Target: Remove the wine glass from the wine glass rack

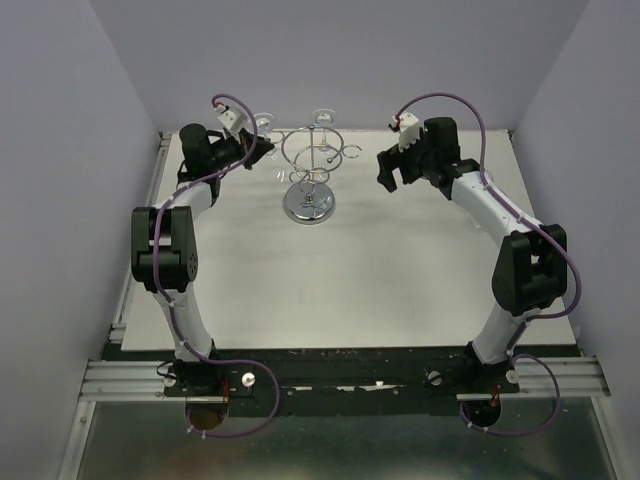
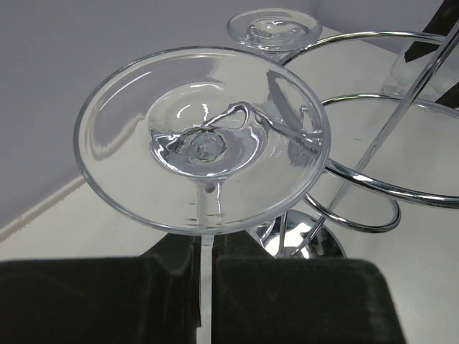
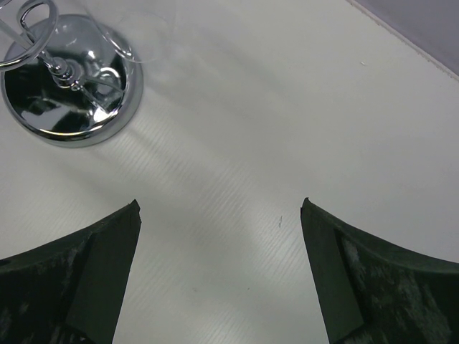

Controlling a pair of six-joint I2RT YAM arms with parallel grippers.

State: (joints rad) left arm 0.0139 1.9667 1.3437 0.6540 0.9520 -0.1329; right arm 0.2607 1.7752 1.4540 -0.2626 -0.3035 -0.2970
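The wine glass rack (image 1: 311,160) stands at the back middle of the table, chrome hoops above a round mirrored base (image 1: 309,205). In the left wrist view a clear wine glass hangs upside down, its round foot (image 2: 203,140) uppermost and lying over a wire of the rack (image 2: 373,122). My left gripper (image 2: 204,247) is shut on the glass's thin stem (image 2: 206,215) just below the foot. In the top view the left gripper (image 1: 260,150) is at the rack's left side. My right gripper (image 1: 388,172) is open and empty to the right of the rack.
A second glass foot (image 2: 273,29) shows on the rack beyond the held one. The right wrist view shows the rack's base (image 3: 68,93) at the upper left, white table (image 3: 237,129) under the open right gripper (image 3: 219,208). Grey walls enclose the table.
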